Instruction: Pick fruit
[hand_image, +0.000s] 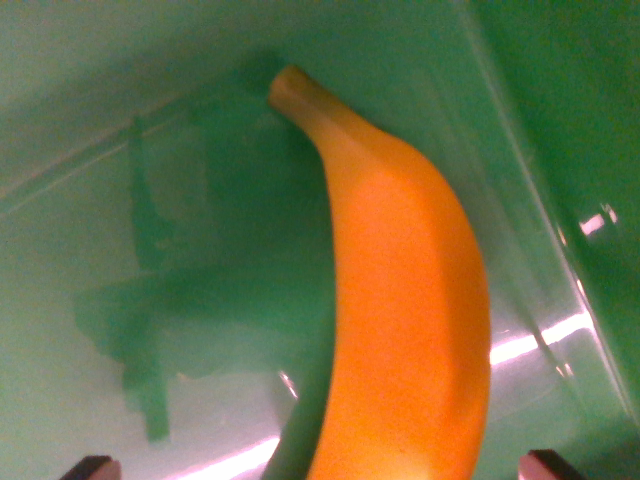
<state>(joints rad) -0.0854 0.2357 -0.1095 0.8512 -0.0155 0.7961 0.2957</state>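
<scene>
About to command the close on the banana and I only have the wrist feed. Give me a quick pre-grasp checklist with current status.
1. Target in view: banana fills the centre-right of the wrist view. Ok.
2. Gripper open: two fingers show at the bottom corners, far apart. Ok.
3. Banana between the fingers: its lower end lies between them, nearer the wrist view's right. Ok, slightly off-centre.
4. Nothing else in the way: only the green bin floor and wall around it. Ok.
5. Fingers low enough to grip: depth unreadable from this view. Cannot tell.
</scene>
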